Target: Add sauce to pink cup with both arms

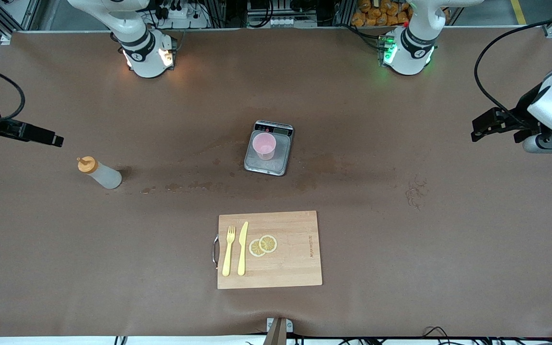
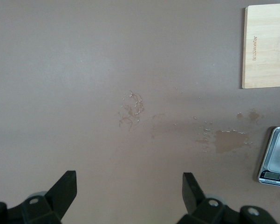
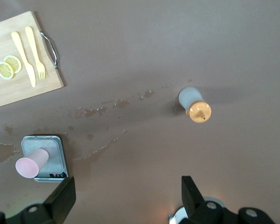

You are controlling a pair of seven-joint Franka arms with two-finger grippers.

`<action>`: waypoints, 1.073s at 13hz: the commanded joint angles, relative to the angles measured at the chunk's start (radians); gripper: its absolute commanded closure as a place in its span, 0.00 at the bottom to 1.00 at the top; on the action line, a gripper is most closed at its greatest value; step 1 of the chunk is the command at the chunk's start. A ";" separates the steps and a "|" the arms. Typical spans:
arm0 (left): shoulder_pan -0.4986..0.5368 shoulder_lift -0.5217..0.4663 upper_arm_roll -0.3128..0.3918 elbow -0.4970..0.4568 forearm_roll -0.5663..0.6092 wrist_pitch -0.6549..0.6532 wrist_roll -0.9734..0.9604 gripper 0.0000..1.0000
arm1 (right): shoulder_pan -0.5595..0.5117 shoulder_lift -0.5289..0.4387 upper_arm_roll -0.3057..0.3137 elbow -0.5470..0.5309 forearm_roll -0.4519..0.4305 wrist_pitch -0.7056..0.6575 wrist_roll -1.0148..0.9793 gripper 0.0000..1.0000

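Nearest the front camera lies a wooden cutting board (image 1: 276, 251) with a metal handle, carrying a yellow fork (image 1: 228, 250), a yellow knife (image 1: 243, 247) and two lemon slices (image 1: 263, 245) side by side. Farther from the camera, around the middle of the brown bench (image 1: 400, 249), a grey kitchen scale (image 1: 270, 158) holds the pink cup (image 1: 264, 145), which stands upright on its plate. The sauce bottle (image 1: 101, 173), whitish with an orange cap, stands upright on the bench toward the right arm's end, well apart from the scale. Wet stains (image 1: 185, 186) mark the bench between the bottle and the scale.

The right hand (image 3: 126, 198) hangs over the bench edge at the right arm's end, near the bottle, fingers spread wide and holding nothing. The left hand (image 2: 130, 193) hangs over the bench at the left arm's end, fingers likewise wide apart and empty, with bare bench and dried marks (image 2: 131, 108) below it.
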 commanded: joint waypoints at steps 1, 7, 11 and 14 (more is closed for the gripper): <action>0.003 -0.022 0.000 -0.011 -0.002 -0.010 0.011 0.00 | 0.010 -0.204 -0.007 -0.318 -0.030 0.183 -0.107 0.00; 0.003 -0.042 0.000 -0.040 -0.001 -0.001 0.009 0.00 | -0.047 -0.218 -0.012 -0.338 -0.033 0.297 -0.257 0.00; 0.004 -0.054 0.000 -0.057 -0.001 0.011 0.011 0.00 | -0.050 -0.221 -0.012 -0.340 -0.034 0.298 -0.261 0.00; 0.004 -0.095 0.000 -0.119 -0.002 0.059 0.011 0.00 | -0.043 -0.224 -0.010 -0.343 -0.060 0.304 -0.261 0.00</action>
